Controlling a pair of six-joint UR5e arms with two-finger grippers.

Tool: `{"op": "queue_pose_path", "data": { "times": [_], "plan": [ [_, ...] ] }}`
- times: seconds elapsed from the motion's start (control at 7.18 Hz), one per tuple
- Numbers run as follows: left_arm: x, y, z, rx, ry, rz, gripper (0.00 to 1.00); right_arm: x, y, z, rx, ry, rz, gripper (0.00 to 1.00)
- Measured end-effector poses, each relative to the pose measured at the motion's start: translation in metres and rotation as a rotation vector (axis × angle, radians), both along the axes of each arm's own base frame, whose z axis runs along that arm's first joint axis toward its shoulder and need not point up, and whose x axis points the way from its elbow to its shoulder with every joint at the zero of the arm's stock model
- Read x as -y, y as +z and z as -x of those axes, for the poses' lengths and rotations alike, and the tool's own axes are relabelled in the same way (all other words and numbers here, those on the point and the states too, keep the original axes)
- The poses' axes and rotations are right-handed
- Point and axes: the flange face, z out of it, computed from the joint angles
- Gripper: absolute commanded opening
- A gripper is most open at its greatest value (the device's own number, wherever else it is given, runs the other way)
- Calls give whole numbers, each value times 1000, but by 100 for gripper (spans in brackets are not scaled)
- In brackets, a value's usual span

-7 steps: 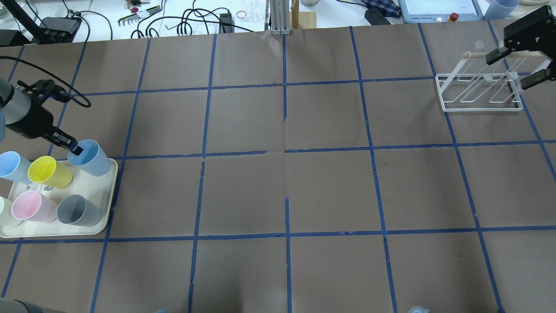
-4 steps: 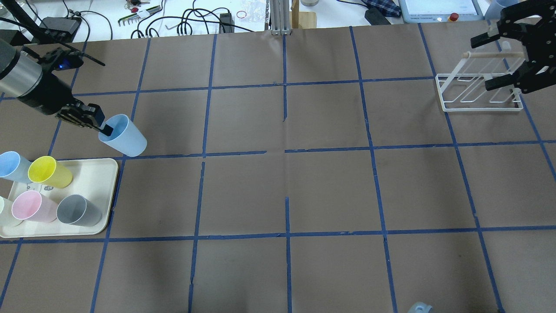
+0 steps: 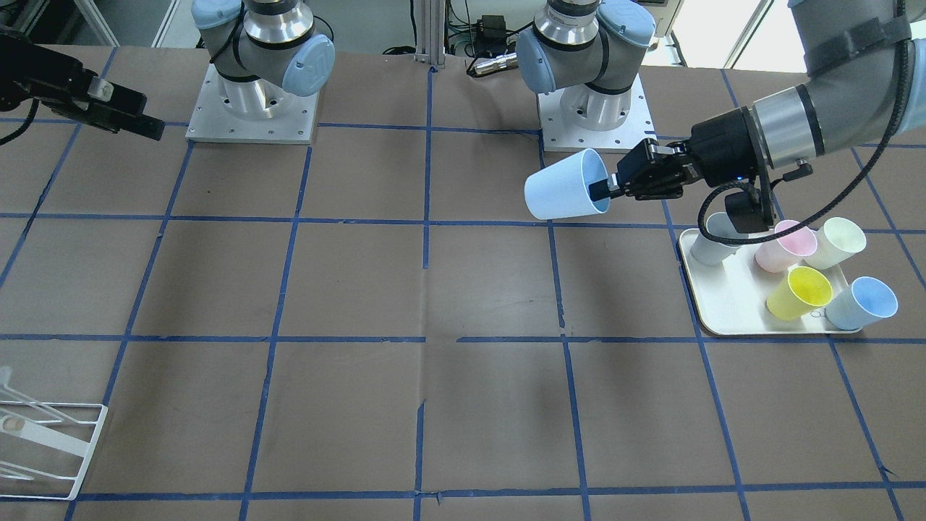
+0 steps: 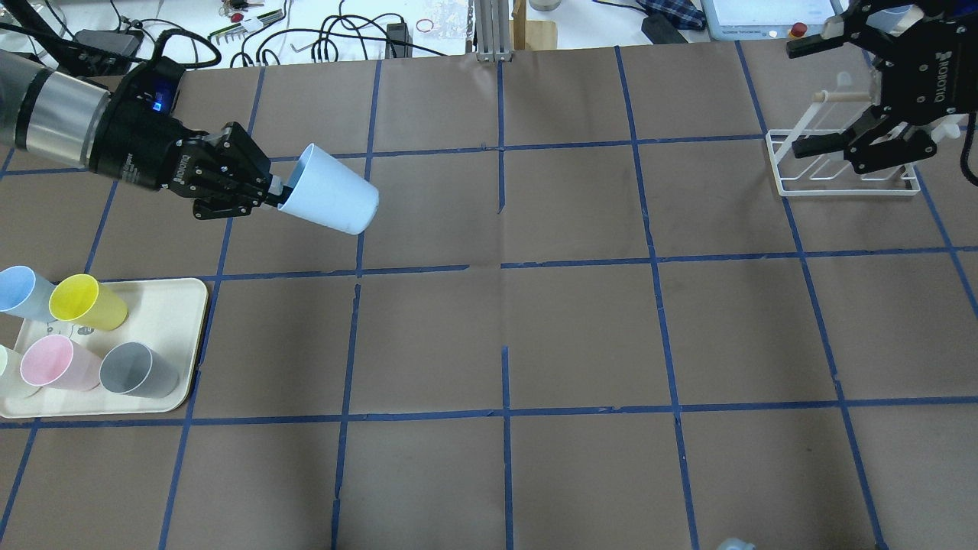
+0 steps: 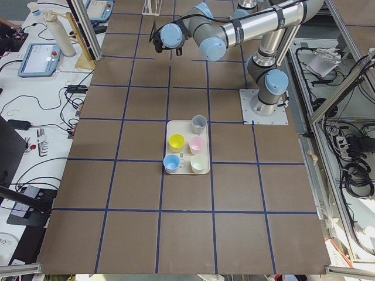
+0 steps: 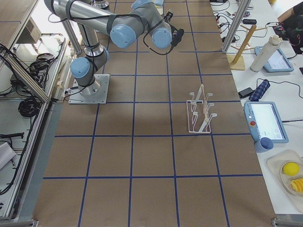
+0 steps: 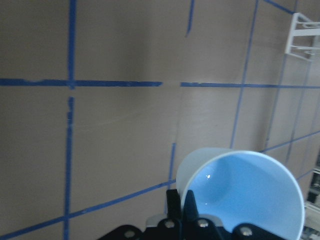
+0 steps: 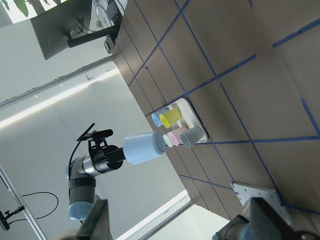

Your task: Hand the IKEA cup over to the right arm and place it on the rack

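Observation:
My left gripper (image 4: 276,195) is shut on the rim of the pale blue IKEA cup (image 4: 334,191) and holds it tilted on its side, mouth toward the gripper, high above the table's left half. The cup also shows in the front view (image 3: 561,189), the left wrist view (image 7: 245,195) and the right wrist view (image 8: 142,148). My right gripper (image 4: 814,93) is open and empty, above the white wire rack (image 4: 787,164) at the far right. The rack also shows in the front view (image 3: 72,449) and holds no cups.
A cream tray (image 4: 179,309) at the near left holds a second blue cup (image 4: 19,290), a yellow cup (image 4: 84,302), a pink cup (image 4: 53,363), a grey cup (image 4: 137,370) and a pale one at the view's edge. Cables and tools lie beyond the table's far edge.
My left gripper has lifted the blue cup off the tray, carried it up and to the right, and tilted it sideways. My right gripper has shifted left over the rack.

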Motion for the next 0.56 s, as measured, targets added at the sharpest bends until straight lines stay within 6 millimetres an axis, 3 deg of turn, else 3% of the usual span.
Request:
{"op": "queue_pose_path", "data": {
  "times": [0.56],
  "plan": [
    [-17, 6, 97, -337, 74, -86, 0, -4, 7, -92, 64, 128, -17, 100]
  ]
}}
